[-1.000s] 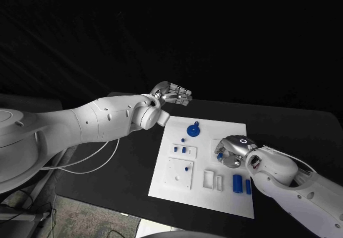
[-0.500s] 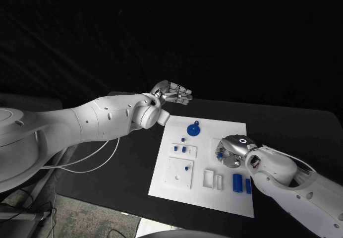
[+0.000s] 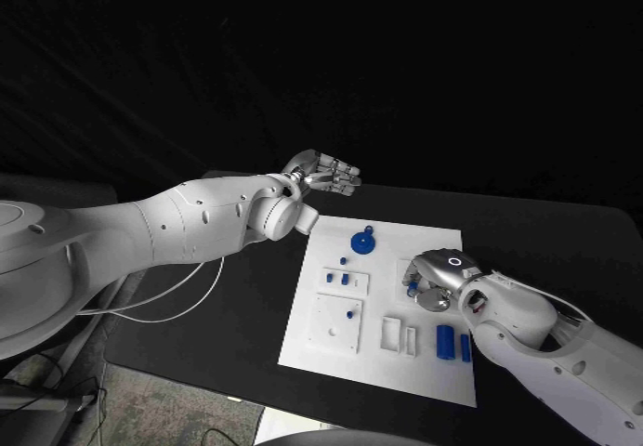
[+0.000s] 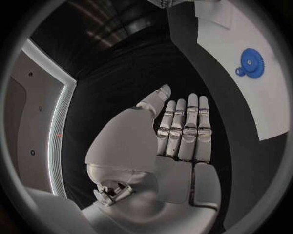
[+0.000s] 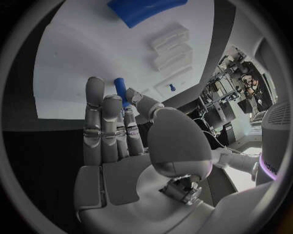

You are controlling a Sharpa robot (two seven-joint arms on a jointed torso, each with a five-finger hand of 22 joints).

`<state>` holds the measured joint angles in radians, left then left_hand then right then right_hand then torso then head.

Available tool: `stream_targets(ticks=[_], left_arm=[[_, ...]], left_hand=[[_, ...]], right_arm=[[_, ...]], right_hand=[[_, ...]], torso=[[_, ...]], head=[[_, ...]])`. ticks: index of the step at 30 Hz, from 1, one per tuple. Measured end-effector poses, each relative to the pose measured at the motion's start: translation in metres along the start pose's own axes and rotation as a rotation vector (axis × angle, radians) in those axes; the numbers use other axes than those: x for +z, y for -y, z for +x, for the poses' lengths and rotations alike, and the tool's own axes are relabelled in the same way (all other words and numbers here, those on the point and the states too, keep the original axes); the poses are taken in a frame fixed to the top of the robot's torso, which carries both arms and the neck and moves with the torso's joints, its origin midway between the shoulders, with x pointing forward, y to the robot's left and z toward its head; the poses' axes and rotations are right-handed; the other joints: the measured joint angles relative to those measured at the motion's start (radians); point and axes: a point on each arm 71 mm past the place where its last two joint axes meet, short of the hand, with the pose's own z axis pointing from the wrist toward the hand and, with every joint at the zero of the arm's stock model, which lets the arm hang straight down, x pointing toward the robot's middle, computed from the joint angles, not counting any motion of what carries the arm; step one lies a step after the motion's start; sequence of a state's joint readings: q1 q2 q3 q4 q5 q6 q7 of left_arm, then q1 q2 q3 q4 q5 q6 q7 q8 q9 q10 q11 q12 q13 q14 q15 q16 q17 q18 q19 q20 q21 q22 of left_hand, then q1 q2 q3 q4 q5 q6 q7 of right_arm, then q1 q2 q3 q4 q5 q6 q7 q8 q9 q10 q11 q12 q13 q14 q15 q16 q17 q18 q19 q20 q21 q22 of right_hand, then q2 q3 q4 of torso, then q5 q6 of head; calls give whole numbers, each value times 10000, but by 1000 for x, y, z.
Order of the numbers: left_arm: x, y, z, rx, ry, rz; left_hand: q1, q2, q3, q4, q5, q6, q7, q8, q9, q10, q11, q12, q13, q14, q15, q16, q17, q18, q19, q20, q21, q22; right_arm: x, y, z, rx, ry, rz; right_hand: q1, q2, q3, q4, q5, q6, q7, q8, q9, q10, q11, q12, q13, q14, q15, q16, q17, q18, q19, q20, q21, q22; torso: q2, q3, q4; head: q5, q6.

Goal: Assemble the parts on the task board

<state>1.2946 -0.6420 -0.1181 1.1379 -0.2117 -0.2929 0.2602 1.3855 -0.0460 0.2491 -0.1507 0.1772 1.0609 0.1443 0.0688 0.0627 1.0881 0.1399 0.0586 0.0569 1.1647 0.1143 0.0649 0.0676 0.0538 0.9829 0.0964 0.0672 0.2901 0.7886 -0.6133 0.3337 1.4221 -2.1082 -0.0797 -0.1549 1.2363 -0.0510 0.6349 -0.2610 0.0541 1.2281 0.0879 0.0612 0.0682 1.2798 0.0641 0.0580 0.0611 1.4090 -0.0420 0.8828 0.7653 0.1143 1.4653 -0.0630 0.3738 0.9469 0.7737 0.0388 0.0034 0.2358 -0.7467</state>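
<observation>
The white task board [image 3: 382, 367] lies mid-table. On it are a blue gear [image 3: 361, 243] at the far end, small blue pegs [image 3: 345, 279] in the middle, and two blue cylinders [image 3: 445, 340] near the right edge. My right hand [image 3: 431, 279] hovers low over the board's right side. It pinches a small blue peg [image 5: 120, 89] between the thumb and a finger. My left hand [image 3: 327, 175] is raised beyond the board's far left corner, fingers straight and together, holding nothing [image 4: 183, 131]. The gear [image 4: 250, 61] also shows in the left wrist view.
White raised sockets [image 3: 400, 336] stand near the board's front, and a square white plate [image 3: 335, 323] sits at its left. A white cable [image 3: 188, 297] runs over the table at the left. A large blue piece [image 5: 143, 9] lies just right of the sockets [image 5: 171, 45].
My right hand has edged slightly toward the board's far left with the peg in it. The left hand has stayed in place.
</observation>
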Motion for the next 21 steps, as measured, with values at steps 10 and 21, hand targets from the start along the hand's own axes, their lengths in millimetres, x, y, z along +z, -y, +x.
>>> stream_targets(ticks=[10, 21], left_arm=[[1, 0, 0, 7, 14, -2], [2, 0, 2, -2, -26, 10]], left_hand=[[0, 0, -30, 30, 0, 0, 0, 0, 0, 0, 0, 0, 0, 0, 0, 0, 0, 0, 0, 0, 0, -61], [0, 0, -30, 30, 0, 0, 0, 0, 0, 0, 0, 0, 0, 0, 0, 0, 0, 0, 0, 0, 0, -61]], right_arm=[[-7, -19, -24, 161, 1020, -523], [-12, -57, -43, 491, 1965, -1475]], right_hand=[[14, 12, 50, -5, -12, 84, -13, 0, 7, 36, 36, 4, 13, 45, -42, -30, 29, 9, -3, -66, 0, 83], [55, -29, 50, -5, -40, 125, -53, -2, 2, 35, 36, -3, 1, 58, -29, -77, 51, 17, -4, -65, 0, 123]], torso=[[-1, -4, 0], [-2, -6, -3]], head=[[149, -12], [325, -28]])
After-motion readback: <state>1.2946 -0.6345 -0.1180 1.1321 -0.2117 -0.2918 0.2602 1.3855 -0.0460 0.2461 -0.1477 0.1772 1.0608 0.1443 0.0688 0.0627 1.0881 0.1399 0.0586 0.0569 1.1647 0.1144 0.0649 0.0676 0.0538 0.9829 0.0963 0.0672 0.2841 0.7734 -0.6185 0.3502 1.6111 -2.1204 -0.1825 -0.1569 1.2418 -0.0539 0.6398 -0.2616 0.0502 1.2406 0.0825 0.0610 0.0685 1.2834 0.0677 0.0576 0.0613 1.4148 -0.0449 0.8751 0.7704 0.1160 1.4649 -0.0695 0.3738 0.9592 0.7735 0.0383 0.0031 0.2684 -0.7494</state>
